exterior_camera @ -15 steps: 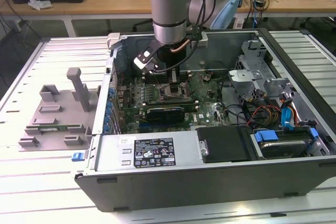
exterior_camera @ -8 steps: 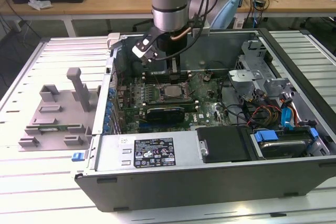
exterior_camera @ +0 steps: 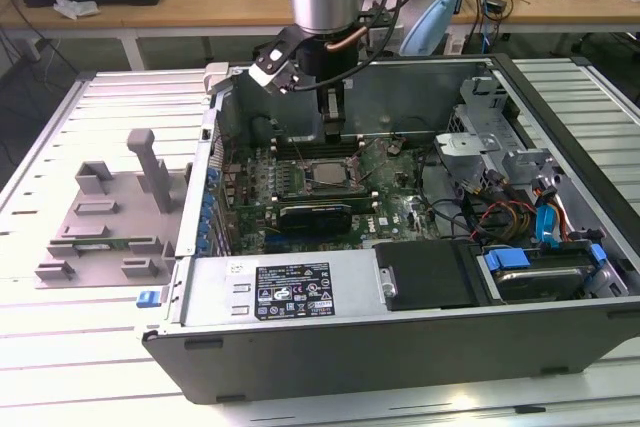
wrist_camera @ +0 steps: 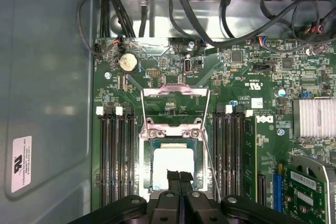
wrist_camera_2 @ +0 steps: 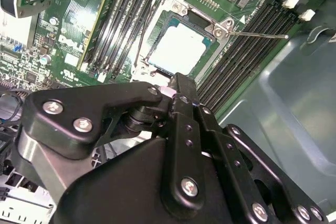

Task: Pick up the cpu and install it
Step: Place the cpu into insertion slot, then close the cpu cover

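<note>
The cpu (exterior_camera: 322,175), a flat square chip with a silvery-white top, lies flat inside the socket on the green motherboard of the open computer case. In both wrist views the cpu (wrist_camera: 170,163) (wrist_camera_2: 178,50) sits framed by the black socket. The socket's metal load plate (wrist_camera: 176,94) is flipped up and open. My gripper (exterior_camera: 333,137) hangs inside the case just above the chip. In the first wrist view the gripper (wrist_camera: 179,176) has its two black fingertips (wrist_camera: 173,178) pressed together over the cpu's near edge, with nothing between them.
The case wall (exterior_camera: 340,357) rises around the board. A long black graphics card (exterior_camera: 315,215) lies beside the socket, with memory slots (wrist_camera: 113,156) on both sides. Cables and drives (exterior_camera: 540,272) crowd the exterior view's right. A grey plastic tray (exterior_camera: 100,227) rests outside, on the exterior view's left.
</note>
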You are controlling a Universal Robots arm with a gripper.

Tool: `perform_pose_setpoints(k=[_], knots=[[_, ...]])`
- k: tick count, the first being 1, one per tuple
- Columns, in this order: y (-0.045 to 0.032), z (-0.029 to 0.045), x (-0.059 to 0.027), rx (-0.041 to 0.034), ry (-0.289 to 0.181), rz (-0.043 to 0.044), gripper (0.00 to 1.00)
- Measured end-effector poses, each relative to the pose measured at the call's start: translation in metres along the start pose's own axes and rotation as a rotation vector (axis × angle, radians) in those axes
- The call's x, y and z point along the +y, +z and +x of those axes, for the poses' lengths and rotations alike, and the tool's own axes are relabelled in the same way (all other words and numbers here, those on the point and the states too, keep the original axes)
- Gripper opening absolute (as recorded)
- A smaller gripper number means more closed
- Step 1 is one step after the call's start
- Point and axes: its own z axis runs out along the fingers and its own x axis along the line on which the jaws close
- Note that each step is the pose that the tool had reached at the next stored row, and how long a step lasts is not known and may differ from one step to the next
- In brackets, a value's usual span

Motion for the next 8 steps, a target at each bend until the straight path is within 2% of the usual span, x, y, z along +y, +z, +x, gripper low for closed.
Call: perform_pose_setpoints(k=[8], knots=[[0.0000, 0.0000, 0.0000, 0.0003, 0.000, 0.0000, 0.11]])
